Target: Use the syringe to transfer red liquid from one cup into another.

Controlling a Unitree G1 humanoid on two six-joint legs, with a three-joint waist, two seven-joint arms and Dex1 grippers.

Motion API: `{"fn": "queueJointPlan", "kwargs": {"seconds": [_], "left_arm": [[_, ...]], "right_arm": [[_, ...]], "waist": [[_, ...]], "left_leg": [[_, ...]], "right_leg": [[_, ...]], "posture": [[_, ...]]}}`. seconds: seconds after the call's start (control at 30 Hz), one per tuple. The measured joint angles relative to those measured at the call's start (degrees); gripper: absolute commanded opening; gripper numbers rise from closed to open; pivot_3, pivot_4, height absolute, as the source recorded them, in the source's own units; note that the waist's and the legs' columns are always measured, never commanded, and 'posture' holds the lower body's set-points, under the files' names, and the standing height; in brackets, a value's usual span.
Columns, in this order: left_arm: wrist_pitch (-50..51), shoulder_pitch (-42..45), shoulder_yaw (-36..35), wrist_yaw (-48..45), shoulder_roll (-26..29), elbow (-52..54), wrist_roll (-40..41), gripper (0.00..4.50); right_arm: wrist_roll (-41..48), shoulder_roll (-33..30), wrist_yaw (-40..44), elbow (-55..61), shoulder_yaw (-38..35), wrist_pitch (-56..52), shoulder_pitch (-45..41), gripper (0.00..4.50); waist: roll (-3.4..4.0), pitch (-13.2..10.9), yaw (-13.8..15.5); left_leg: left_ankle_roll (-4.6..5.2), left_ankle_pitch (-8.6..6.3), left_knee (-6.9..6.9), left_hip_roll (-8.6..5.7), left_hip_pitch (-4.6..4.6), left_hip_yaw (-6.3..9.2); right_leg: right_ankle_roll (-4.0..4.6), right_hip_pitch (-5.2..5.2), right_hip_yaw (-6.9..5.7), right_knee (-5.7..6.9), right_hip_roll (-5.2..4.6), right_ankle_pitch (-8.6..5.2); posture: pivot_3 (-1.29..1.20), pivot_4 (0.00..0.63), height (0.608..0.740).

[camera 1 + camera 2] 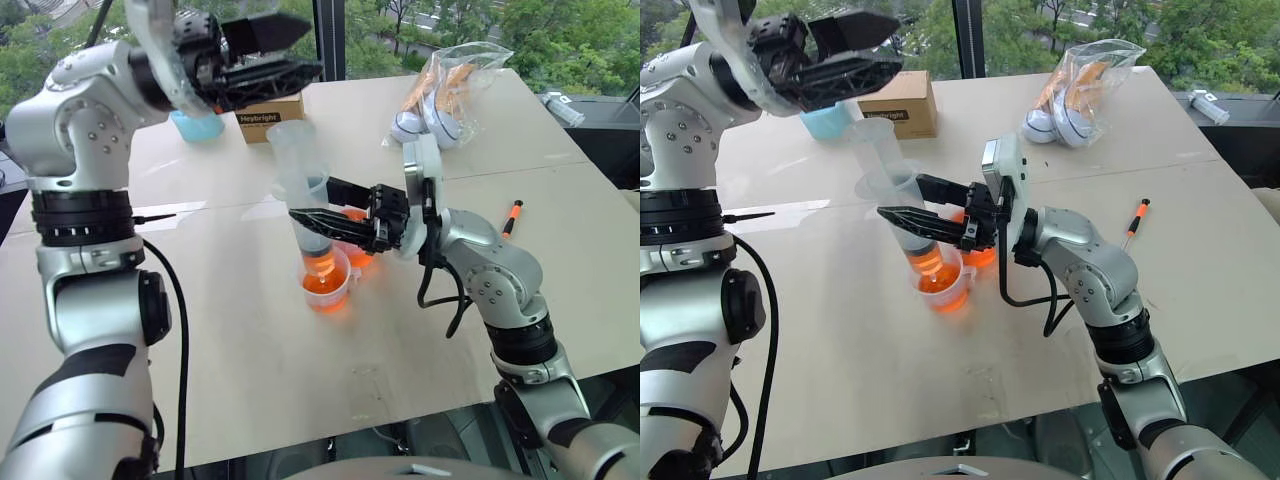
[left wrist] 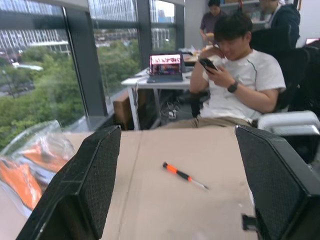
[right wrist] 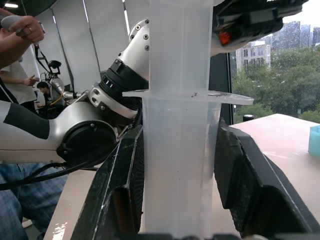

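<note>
1. Setting: an upper-floor office used as a robot test space.
2. Tall windows with dark frames look out on treetops and city buildings.
3. A pale work table stands beside the glass, carrying a cardboard box, a plastic bag and a small screwdriver.
4. Behind it, a white desk holds an open laptop.
5. A seated person looks at a phone; another person stands farther back.
6. Vertical blinds cover another wall, where a further person sits.
</note>
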State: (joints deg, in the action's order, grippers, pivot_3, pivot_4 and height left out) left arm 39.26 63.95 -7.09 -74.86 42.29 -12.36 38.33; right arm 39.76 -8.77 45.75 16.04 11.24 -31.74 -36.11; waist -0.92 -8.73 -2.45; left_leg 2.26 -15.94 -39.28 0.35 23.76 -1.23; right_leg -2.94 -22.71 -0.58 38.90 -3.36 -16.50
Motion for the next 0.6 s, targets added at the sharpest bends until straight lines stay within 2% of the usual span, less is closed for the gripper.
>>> {"fn": "queueJointPlan", "kwargs": {"seconds": [0.03,0.13,0.3,0.33,0.6], "left_arm": [[0.3,-0.4,0.4,-0.5,0.4,0.8,0.0,3.69],[0.6,-1.3,0.5,-1.3,1.0,2.1,0.1,2.85],[1.2,-1.4,0.5,-1.4,1.2,2.9,0.2,0.66],[1.3,-1.6,0.5,-1.4,1.2,3.2,0.4,0.01],[2.6,-5.5,0.5,-3.2,2.9,7.8,2.3,0.01]], "right_arm": [[-0.4,0.0,0.3,-0.5,0.2,0.4,0.0,1.57],[-1.2,0.1,0.8,-1.2,0.3,0.9,0.2,1.57],[-1.7,0.0,1.6,-2.9,0.3,1.7,0.8,1.57],[-1.9,0.0,2.0,-3.5,0.3,2.0,0.8,1.57],[-3.6,0.0,2.8,-5.3,0.1,3.3,0.8,1.57]], "waist": [[0.00,0.0,0.0],[0.00,0.0,0.2],[0.00,0.0,0.1],[0.00,0.0,0.1],[0.00,0.0,0.0]], "left_leg": [[0.00,0.00,0.00,0.00,0.00,0.00],[0.00,0.00,0.00,0.00,0.00,0.02],[0.00,0.00,0.00,0.00,-0.01,0.02],[0.00,0.00,0.00,0.00,-0.01,0.02],[0.00,0.00,0.01,0.00,-0.01,0.02]], "right_leg": [[0.00,0.00,0.00,0.00,0.00,0.00],[0.00,0.00,-0.01,-0.01,-0.01,0.00],[0.00,0.00,-0.01,-0.01,0.00,0.00],[0.00,0.00,-0.01,-0.01,0.00,0.00],[0.00,0.00,0.01,-0.01,0.00,0.00]], "posture": [[0.00,0.150,0.740],[0.00,0.150,0.740],[0.00,0.150,0.740],[0.00,0.150,0.740],[0.00,0.150,0.740]]}}
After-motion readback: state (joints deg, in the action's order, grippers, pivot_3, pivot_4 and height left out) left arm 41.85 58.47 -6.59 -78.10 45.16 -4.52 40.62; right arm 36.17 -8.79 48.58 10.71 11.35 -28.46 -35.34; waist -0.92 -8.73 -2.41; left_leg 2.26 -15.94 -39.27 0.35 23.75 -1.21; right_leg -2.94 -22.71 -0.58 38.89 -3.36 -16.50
